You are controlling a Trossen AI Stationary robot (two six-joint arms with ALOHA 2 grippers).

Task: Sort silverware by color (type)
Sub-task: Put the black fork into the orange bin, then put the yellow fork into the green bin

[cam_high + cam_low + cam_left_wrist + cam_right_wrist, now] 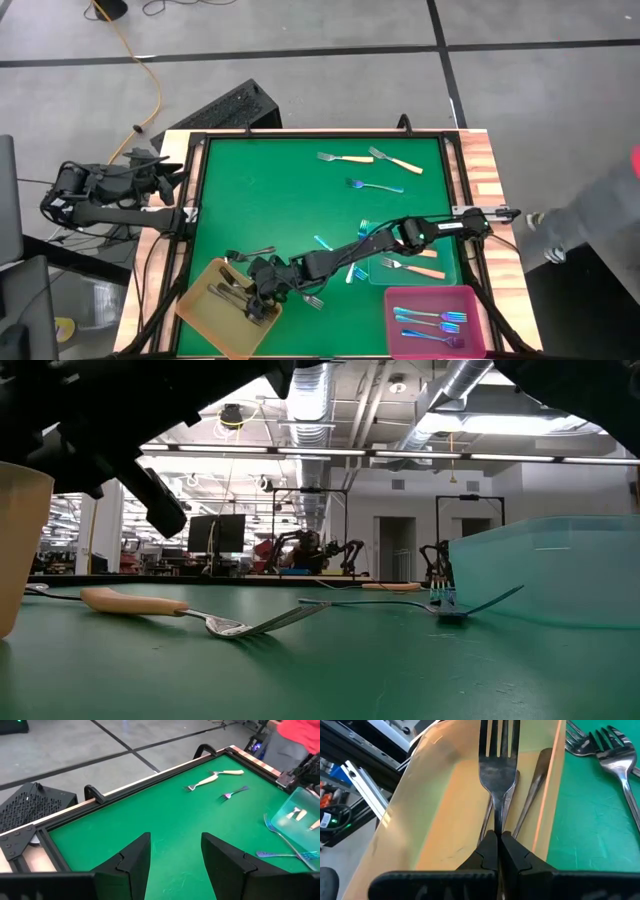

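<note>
Progress: sorting looks past halfway, judging by how many forks already lie in trays.
Yellow tray (196, 306): at the desk's near-left corner; several dark-grey forks (232, 292) lie inside it.
Right gripper (498, 847): reached across to the yellow tray, its fingers clamped together on the handle of a grey fork (498, 767) that hangs just over the forks already in the tray; this one seems about to be dropped in.
Pink tray (400, 322): at the near-right corner, holding a few iridescent blue forks (432, 318).
Teal tray (452, 272): just beyond the pink one, with two cream-handled forks (412, 267) in it.
Left to sort: two cream-handled forks on the desk (370, 158) at the far side; a loose blue fork (375, 186) near them; more blue ones by the right arm in mid-desk; two grey forks on the green (312, 299) just beside the yellow tray.
Left gripper (174, 862): parked off the desk's left edge, fingers apart, holding nothing.
Desk (270, 200): green mat, open in the middle.
In the way: the right arm lies over the blue forks at mid-desk; the yellow tray's wall stands close to the loose grey forks.
Surroundings: a person in a red top (300, 731) stands beyond the desk's right side.
</note>
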